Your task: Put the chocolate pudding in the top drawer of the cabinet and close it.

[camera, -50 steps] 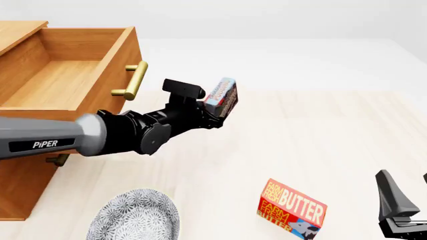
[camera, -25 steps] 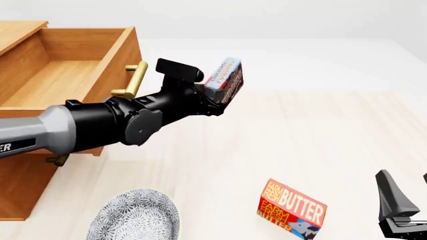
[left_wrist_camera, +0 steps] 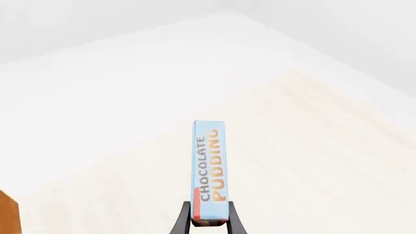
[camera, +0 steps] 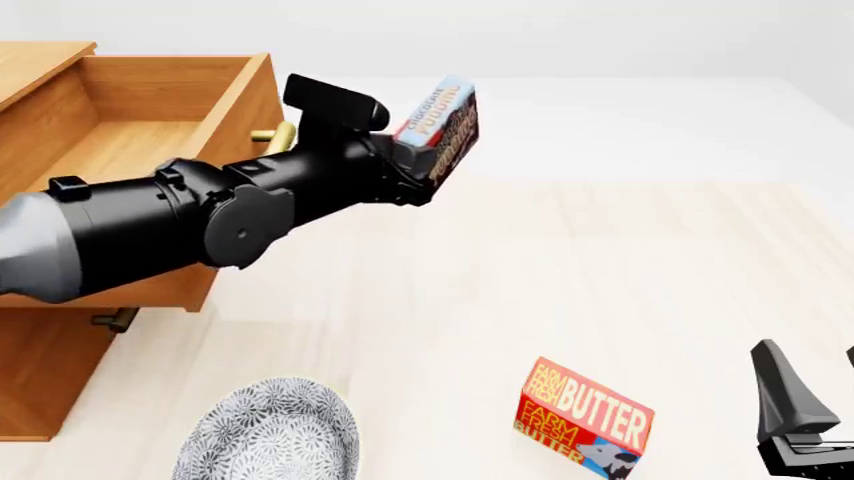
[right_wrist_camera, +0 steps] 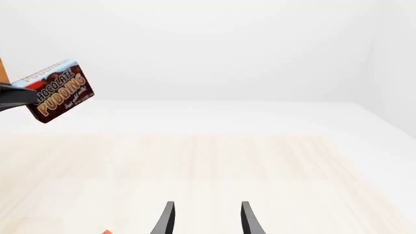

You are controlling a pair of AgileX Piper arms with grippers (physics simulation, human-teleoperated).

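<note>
At the far left stands the cabinet (camera: pixel 40 390), its top drawer (camera: pixel 134 150) pulled open with the brass handle (camera: pixel 271 140) facing the table. The left arm reaches across the drawer front; no lettering can be read on it from the front now, whereas a second ago "PIPER" showed on its grey sleeve. The left gripper (camera: pixel 407 150) is clenched on the chocolate pudding (camera: pixel 438 125), which is held in the air just right of the drawer's handle, tilted, its light blue edge reading "CHOCOLATE PUDDING" in brown and orange letters (left_wrist_camera: pixel 209 170); the dark brown face carries the same words in the right wrist view (right_wrist_camera: pixel 57 92). Compared with a second ago the box is higher and the arm has swung up, now covering more of the drawer front. Below lies a patterned grey plate (camera: pixel 267 432), then a red box (camera: pixel 583 415) printed "FARM FRESH BUTTER". At the far right the right gripper (right_wrist_camera: pixel 204 219) sits low with its fingers spread and nothing between them, unmoved.
</note>
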